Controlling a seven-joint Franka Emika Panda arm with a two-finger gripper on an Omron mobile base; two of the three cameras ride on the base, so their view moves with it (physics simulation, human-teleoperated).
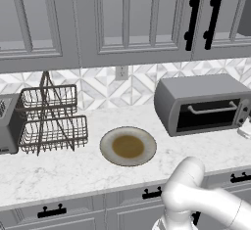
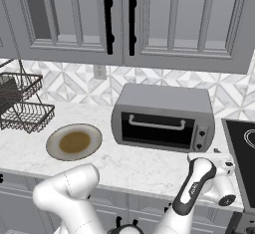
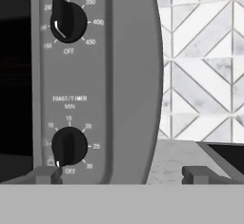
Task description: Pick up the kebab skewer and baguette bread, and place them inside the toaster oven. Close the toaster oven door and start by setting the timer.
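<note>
Closest to the hand camera, the two small dark finger tips of the white arm's gripper [image 3: 122,174] stand spread wide apart with nothing between them, released. One tip [image 3: 47,174] sits just below the lower black timer knob [image 3: 69,146] on the grey control panel, its white mark pointing down near the OFF label; I cannot tell whether the tip touches the panel. Above it is the black temperature knob [image 3: 68,22], ringed by printed degree marks.

From the right base view, the hand reaches low toward the right front corner of the grey metal toaster oven [image 2: 164,98], which stands on the white marbled counter [image 2: 129,166]. Its wide dark glass toaster oven door [image 2: 158,130], with a horizontal silver bar handle, stands upright and shut. Left of the oven lies a round tan plate with a brown centre [image 1: 128,146] (bare of food). Farther left stands a two-tier dark wire rack [image 1: 51,119], and behind everything runs the grey-and-white patterned tile wall [image 1: 105,84] under grey upper cabinets [image 1: 127,18].
</note>
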